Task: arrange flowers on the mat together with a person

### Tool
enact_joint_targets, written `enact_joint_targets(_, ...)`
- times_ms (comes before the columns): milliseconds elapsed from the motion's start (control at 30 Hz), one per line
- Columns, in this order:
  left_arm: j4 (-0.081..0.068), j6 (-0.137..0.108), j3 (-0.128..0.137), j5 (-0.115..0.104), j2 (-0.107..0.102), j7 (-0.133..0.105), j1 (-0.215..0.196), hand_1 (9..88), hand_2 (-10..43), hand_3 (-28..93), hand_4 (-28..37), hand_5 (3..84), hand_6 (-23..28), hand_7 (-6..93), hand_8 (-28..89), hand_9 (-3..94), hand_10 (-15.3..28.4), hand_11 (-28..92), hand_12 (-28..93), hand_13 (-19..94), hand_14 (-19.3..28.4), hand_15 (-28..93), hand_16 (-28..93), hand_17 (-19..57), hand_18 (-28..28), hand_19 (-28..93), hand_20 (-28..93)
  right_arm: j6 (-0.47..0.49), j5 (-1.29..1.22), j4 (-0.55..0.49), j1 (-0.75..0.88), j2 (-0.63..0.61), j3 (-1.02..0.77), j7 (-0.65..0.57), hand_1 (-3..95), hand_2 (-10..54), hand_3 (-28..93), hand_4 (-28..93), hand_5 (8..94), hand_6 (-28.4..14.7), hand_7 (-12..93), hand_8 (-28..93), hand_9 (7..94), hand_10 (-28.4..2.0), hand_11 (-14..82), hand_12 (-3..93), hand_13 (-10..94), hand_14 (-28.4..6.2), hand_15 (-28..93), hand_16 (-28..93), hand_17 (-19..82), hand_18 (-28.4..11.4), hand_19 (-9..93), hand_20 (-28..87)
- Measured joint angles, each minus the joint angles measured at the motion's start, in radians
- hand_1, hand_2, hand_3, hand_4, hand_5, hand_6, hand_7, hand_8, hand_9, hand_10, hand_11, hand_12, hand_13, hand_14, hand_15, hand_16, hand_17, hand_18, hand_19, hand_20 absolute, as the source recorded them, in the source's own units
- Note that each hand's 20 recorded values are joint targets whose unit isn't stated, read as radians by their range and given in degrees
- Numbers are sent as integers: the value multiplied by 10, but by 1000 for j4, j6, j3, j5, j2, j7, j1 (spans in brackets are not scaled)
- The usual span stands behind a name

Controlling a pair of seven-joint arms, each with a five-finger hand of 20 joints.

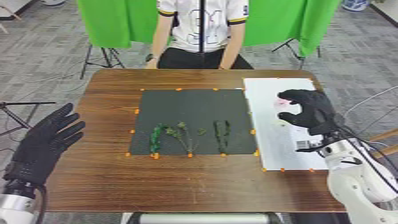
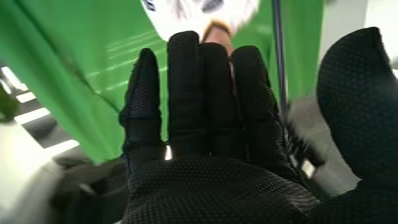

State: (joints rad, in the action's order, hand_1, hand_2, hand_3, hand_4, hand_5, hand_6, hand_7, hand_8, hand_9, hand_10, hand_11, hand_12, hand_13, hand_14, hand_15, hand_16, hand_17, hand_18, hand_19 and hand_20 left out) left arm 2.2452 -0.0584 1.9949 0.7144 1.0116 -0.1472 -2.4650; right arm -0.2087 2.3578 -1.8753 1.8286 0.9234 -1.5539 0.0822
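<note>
Brown wooden table point(image 1: 169, 187) under me, green cloth point(image 1: 108, 20) behind it, greenery on the dark mat point(image 1: 191, 107).
On that mat's near half I've got a leafy stem point(image 1: 155, 141) at left, a branching sprig point(image 1: 187, 139) in the middle and slim green stems point(image 1: 222, 136) at right, all apart; a small pink thing point(image 1: 282, 102), too small for me to name, lies on the white sheet point(image 1: 266, 92) alongside; my right hand point(image 1: 309, 111) is above that sheet, thumb clear of the fingers, holding nothing; my left hand point(image 1: 44, 142) is at the table's left side, fingers extended, empty.
</note>
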Motion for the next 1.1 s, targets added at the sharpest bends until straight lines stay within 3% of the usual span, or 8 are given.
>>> enact_joint_targets(333,-5,0,-1,-1,-5,4,0,264,-41,697,-246,315,28,141,-74,268,108,138,194,220,143,215,43,-81,217,425,97,121,178,94,-84,-69,113,-146,303,-95,833,-283,472,5,332,-160,525,-94,310,265,445,-75,466,242,194,-165,592,379)
enact_joint_targets(567,-6,0,-2,-1,-8,2,1,264,-41,697,-246,315,28,141,-74,268,108,138,195,220,143,213,43,-81,217,426,97,130,199,129,-122,-84,171,-195,350,-95,835,-282,515,30,409,-168,577,-86,405,295,496,-66,551,237,215,-156,614,386)
enact_joint_targets(633,-7,0,-2,-1,-9,2,2,264,-42,698,-247,315,28,141,-74,268,109,137,195,220,143,212,43,-81,216,424,96,125,211,140,-132,-87,187,-201,390,-95,798,-282,536,35,449,-32,641,-72,344,387,548,-62,560,242,224,-153,617,390)
enact_joint_targets(767,-7,0,-2,-1,-12,2,3,263,-41,698,-247,315,28,142,-74,268,109,137,195,221,143,210,44,-81,217,425,97,84,227,162,-147,-93,213,-206,456,-95,773,-281,585,44,514,18,743,-54,241,523,617,-51,557,334,249,-149,624,399)
enact_joint_targets(900,-7,0,0,-1,-13,2,3,263,-41,698,-247,316,28,141,-75,268,109,137,195,220,143,211,44,-81,217,425,97,46,235,177,-159,-99,238,-207,487,-95,783,-281,643,43,530,40,792,-52,260,548,657,-46,557,393,269,-146,632,406)
enact_joint_targets(1100,-7,0,11,-2,-17,2,0,262,-39,696,-247,316,28,142,-74,268,109,138,196,220,143,213,45,-81,216,424,97,18,237,182,-169,-100,254,-193,490,-95,790,-282,656,44,527,47,802,-49,265,553,666,-46,562,398,273,-147,636,410)
